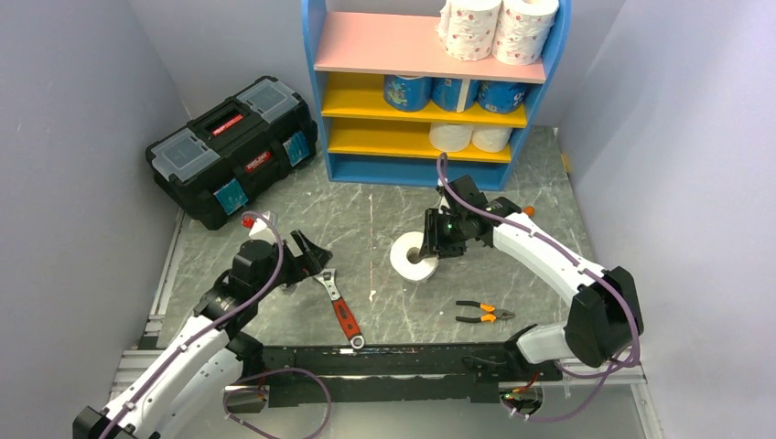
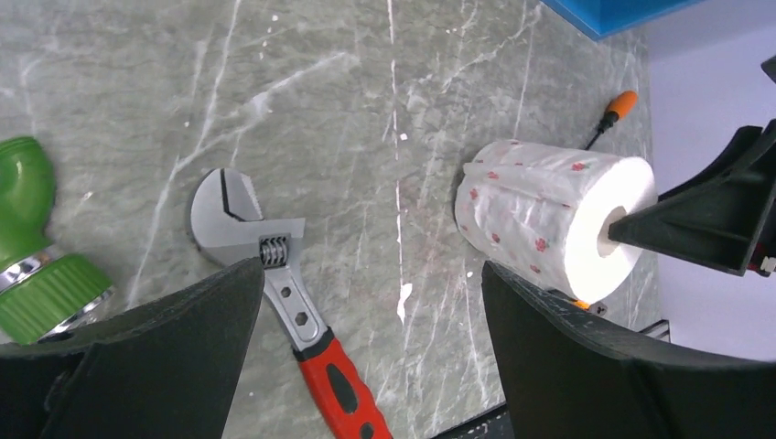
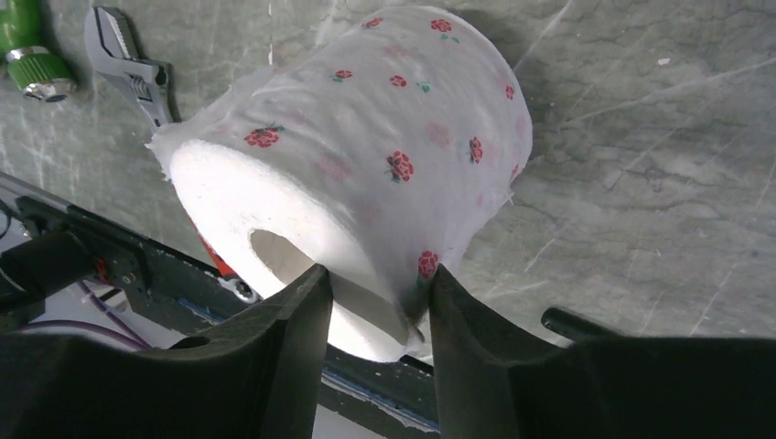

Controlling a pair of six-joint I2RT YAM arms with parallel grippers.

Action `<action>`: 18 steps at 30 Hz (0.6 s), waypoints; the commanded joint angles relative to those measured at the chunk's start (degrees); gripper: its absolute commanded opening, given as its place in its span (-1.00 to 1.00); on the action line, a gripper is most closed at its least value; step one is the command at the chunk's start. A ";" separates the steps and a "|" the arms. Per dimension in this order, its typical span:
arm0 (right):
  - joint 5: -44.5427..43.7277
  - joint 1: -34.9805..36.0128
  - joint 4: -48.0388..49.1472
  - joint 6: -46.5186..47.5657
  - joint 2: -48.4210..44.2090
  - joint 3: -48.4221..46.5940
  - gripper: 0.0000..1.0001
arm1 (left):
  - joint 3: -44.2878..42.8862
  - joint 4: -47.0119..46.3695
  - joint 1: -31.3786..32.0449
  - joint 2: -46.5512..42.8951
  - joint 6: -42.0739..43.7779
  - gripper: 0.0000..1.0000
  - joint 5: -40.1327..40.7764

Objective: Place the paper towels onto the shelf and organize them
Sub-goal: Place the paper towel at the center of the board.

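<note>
A pink-dotted paper towel roll (image 1: 414, 256) (image 3: 366, 137) (image 2: 540, 215) stands upright low at the table's middle. My right gripper (image 1: 430, 242) (image 3: 377, 274) is partly open around its wall, one finger inside the hollow core and the other outside. The shelf (image 1: 314, 82) stands at the back. It holds two pink-dotted rolls (image 1: 499, 27) on the pink board, blue-wrapped rolls (image 1: 453, 91) on the upper yellow board and plain white rolls (image 1: 471, 137) on the lower one. My left gripper (image 1: 311, 261) (image 2: 368, 274) hangs open and empty over the wrench.
A red-handled wrench (image 1: 339, 306) (image 2: 274, 274) lies left of the roll. Orange pliers (image 1: 483, 314) lie near the front. A black toolbox (image 1: 233, 146) sits at the back left. A green nozzle (image 2: 32, 247) lies by the left gripper. An orange-handled screwdriver (image 2: 620, 105) lies beyond the roll.
</note>
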State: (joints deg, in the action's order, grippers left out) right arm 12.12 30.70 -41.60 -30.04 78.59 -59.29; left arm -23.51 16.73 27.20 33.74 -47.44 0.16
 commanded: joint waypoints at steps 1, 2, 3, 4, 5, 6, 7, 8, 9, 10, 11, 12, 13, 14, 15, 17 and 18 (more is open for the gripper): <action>0.86 -0.21 2.59 -0.65 -0.71 -0.50 0.05 | 0.17 -8.74 0.60 1.26 3.32 0.91 -3.96; 0.09 -0.20 2.06 -0.49 -1.15 -0.82 0.20 | 0.18 -9.22 0.85 1.63 3.58 0.92 -3.78; -0.65 -0.28 1.55 -0.34 -1.61 -1.19 0.31 | 0.17 -9.51 1.24 1.89 3.77 0.92 -3.41; -1.60 -0.21 1.02 -0.14 -2.22 -1.58 0.41 | -0.02 -9.58 1.40 2.23 3.92 0.92 -3.09; -2.65 -0.23 0.43 0.02 -2.79 -2.08 0.49 | -0.22 -9.60 1.61 2.55 4.12 0.93 -2.85; -3.72 -0.25 -0.40 0.40 -3.35 -2.84 0.54 | -0.48 -9.56 1.76 3.04 4.31 0.92 -2.82; -5.48 -0.23 -1.33 0.83 -3.95 -3.95 0.57 | -0.71 -9.44 1.87 3.41 4.43 0.93 -2.67; -7.07 -0.09 -2.13 1.21 -4.76 -4.83 0.57 | -1.00 -9.20 1.95 3.64 4.46 0.93 -2.55; -8.14 0.10 -2.28 1.89 -5.86 -5.21 0.57 | -1.16 -9.11 1.92 3.88 4.46 0.93 -2.51; -8.97 0.43 -1.28 2.94 -7.41 -5.30 0.56 | -1.26 -8.90 1.91 4.07 4.58 0.93 -2.60; -9.55 1.01 -0.40 4.33 -9.01 -4.86 0.56 | -1.35 -8.64 1.96 3.99 4.70 0.93 -2.66; -9.56 1.56 1.71 6.09 -10.87 -4.25 0.54 | -1.32 -8.24 1.98 3.79 4.91 0.92 -2.57; -9.28 2.37 3.32 8.37 -12.50 -3.59 0.54 | -1.28 -7.59 2.01 3.39 5.10 0.92 -2.26; -9.30 3.63 5.10 10.74 -13.66 -2.97 0.54 | -1.21 -7.00 2.02 2.91 5.19 0.92 -2.01; -9.99 5.17 6.63 13.01 -14.41 -2.42 0.54 | -1.08 -6.51 2.02 2.30 5.27 0.92 -1.71; -9.23 9.00 9.41 18.21 -14.89 -0.74 0.54 | -0.79 -5.65 2.00 0.85 5.34 0.93 -1.50; -7.69 10.35 10.13 21.15 -14.24 -0.37 0.54 | -0.70 -5.11 2.05 0.02 5.34 0.93 -1.36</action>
State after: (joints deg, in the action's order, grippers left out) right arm 3.53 35.90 -38.72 -20.73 64.77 -61.17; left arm -23.35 11.29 28.97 36.42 -43.51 -1.69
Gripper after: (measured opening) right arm 0.771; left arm 0.962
